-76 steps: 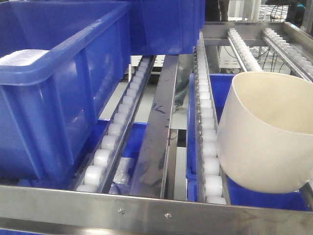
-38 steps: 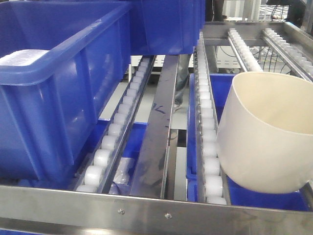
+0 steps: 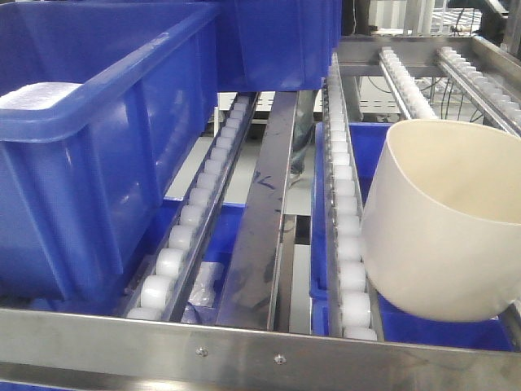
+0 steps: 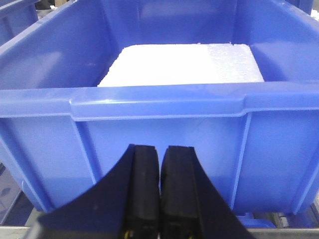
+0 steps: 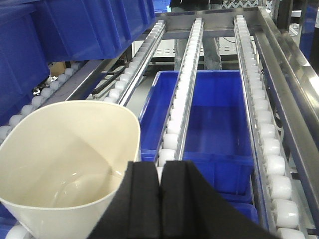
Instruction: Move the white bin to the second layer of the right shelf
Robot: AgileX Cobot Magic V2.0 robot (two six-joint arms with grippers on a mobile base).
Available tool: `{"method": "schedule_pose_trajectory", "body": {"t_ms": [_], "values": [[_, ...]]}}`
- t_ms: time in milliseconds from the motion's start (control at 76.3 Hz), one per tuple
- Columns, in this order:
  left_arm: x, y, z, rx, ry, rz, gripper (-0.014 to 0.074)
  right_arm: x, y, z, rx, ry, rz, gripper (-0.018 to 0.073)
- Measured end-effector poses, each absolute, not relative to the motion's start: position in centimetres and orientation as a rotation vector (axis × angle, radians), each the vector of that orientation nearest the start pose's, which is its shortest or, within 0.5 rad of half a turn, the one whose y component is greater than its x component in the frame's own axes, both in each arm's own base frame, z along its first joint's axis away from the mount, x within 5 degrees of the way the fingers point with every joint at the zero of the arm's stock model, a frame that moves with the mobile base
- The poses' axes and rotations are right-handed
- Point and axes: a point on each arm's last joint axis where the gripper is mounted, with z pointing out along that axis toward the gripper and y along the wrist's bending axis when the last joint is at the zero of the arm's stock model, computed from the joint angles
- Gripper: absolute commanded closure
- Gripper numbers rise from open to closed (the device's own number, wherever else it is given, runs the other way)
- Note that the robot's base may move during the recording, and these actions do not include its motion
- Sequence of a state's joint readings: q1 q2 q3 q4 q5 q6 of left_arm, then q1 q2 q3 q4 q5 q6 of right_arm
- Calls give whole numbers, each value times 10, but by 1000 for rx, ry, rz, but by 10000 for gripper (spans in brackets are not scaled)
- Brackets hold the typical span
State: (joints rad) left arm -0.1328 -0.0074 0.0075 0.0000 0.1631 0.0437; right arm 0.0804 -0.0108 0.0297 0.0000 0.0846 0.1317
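Observation:
The white bin [image 3: 440, 236] is a glossy cream tub, tilted over the roller rails [image 3: 342, 204] of the right shelf second layer, at the right of the front view. In the right wrist view the white bin [image 5: 65, 149] fills the lower left, open and empty. My right gripper [image 5: 160, 167] is shut at the bin's near right corner; the rim runs under its left finger, so the contact is hidden. My left gripper [image 4: 160, 149] is shut with nothing in it, just in front of a blue crate [image 4: 159, 114].
The big blue crate [image 3: 98, 138] holds a white foam slab [image 4: 184, 62] and sits on the left rails. Another blue crate [image 5: 219, 119] lies on the level below. A steel crossbar [image 3: 244, 346] bounds the front, and a steel bar [image 3: 269, 204] runs between the rails.
The white bin has stayed still; nothing has moved.

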Motion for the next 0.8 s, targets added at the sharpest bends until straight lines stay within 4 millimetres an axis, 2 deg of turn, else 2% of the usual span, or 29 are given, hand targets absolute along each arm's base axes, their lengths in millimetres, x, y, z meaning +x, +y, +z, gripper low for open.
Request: {"method": "schedule_pose_trajectory", "body": {"t_ms": [800], "values": [[55,-7,196,145,1641,-68,512,57,5,196,41,1589,166,510]]}}
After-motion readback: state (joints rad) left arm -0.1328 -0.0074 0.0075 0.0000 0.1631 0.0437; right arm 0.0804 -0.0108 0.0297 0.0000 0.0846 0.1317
